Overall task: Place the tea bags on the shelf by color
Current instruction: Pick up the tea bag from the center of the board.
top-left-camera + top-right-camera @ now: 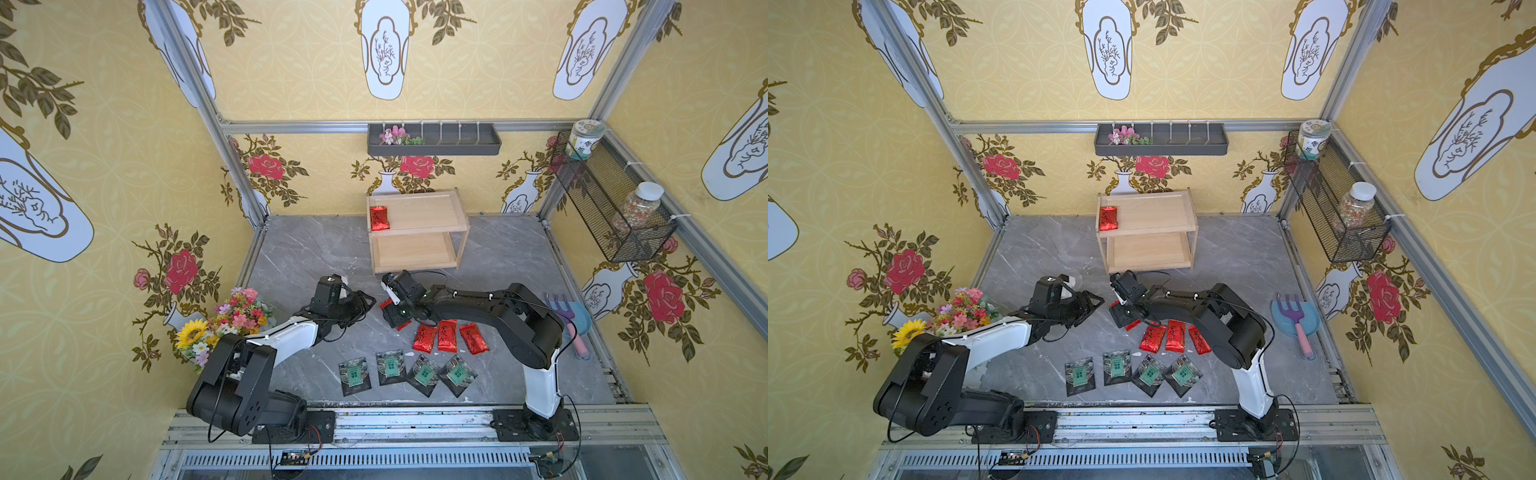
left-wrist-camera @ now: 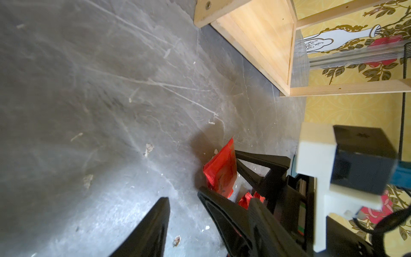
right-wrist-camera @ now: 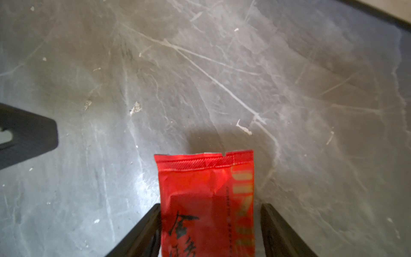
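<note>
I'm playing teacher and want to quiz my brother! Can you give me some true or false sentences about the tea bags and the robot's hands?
1. One red sachet lies on the top tier of the shelf. True.
2. The lower tier holds green packets. False: that tier is bare; the four green-labelled packets lie on the table.
3. The right gripper has its jaws either side of another red sachet. True.
4. The left gripper holds a packet. False: it is open and holds nothing.
</note>
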Robot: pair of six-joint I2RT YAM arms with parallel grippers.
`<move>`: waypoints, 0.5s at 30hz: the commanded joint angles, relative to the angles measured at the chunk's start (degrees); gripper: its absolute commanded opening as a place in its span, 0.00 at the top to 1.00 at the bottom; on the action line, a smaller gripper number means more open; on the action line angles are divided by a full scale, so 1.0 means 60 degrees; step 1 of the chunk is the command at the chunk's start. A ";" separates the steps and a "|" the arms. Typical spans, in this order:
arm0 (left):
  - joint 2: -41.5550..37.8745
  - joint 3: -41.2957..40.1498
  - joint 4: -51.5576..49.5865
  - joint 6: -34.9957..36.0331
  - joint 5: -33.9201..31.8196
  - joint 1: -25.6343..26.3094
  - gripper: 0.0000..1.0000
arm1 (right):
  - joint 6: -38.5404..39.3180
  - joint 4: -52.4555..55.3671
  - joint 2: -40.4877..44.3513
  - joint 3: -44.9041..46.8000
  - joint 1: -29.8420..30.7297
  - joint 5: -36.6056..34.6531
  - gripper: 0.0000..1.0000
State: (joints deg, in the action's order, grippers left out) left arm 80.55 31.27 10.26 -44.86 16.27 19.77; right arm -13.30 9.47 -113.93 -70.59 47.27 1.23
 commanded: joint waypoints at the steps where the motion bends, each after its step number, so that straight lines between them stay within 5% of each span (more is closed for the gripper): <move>1: -0.0015 0.0017 0.0129 0.0096 0.0057 -0.0038 0.38 | -0.0174 0.0325 0.0149 0.0073 0.0010 -0.0104 0.29; 15: 0.2013 0.0721 0.2230 -0.0105 0.1609 -0.0048 0.34 | -0.0403 -0.0448 0.2180 0.1566 -0.0366 0.0781 0.22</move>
State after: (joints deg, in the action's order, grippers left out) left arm 90.13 35.24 18.09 -45.10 21.91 19.53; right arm -14.37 8.93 -102.69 -63.16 45.91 4.19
